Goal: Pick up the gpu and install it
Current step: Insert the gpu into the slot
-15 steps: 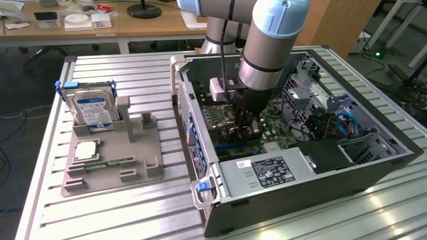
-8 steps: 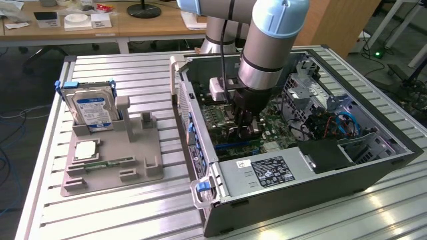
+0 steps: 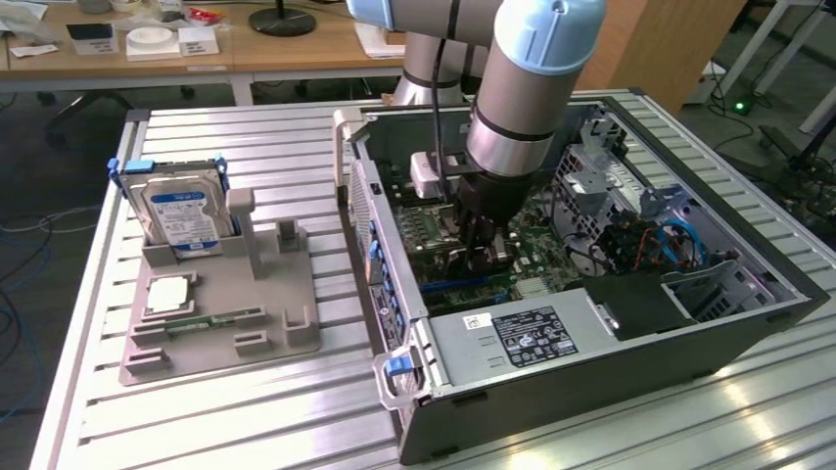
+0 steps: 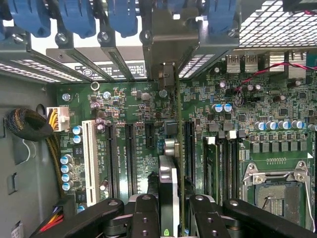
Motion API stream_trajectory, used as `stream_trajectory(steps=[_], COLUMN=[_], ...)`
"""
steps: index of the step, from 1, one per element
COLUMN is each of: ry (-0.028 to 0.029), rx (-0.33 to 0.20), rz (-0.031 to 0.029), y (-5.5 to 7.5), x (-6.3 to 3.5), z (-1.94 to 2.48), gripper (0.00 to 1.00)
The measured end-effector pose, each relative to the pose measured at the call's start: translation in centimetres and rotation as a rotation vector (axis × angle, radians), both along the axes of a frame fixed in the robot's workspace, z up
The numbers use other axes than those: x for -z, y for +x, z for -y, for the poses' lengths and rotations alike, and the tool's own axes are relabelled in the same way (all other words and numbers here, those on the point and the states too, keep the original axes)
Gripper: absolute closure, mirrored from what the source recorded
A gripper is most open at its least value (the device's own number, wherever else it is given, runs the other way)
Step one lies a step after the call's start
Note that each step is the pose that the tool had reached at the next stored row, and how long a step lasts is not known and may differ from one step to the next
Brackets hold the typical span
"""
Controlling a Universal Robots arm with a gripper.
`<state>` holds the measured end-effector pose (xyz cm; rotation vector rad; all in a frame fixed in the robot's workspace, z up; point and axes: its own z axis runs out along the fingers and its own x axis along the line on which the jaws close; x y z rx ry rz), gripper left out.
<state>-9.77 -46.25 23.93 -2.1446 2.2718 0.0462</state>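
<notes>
Item: thin green circuit-board gpu (image 4: 171,198) with a silver metal end bracket. It was held on edge inside the open grey computer case (image 3: 731,338), which lay on the slatted aluminium worktop (image 3: 235,411) toward its far-right corner in the exterior view. The tool (image 4: 168,218) was clenched on the card, one black finger against each face.

Orientation: the long axis was seen to run along the motherboard's black expansion slots (image 4: 130,153), with the bracket end pointed toward the case's rear wall and its blue slot latches (image 4: 74,17). The card was carried just above the green motherboard (image 4: 237,124); whether its edge had met a slot could not be told.

Risks, as judged: a slight sideways offset or tilt could drive the edge connector onto neighbouring components. The bracket could catch on the rear frame.
</notes>
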Motion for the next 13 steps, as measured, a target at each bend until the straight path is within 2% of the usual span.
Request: stream_trajectory(steps=[13], ry=[0.0004], rx=[0.0], rz=[-0.0001], y=[-0.01], x=[0.13], z=[-0.07], gripper=[0.71])
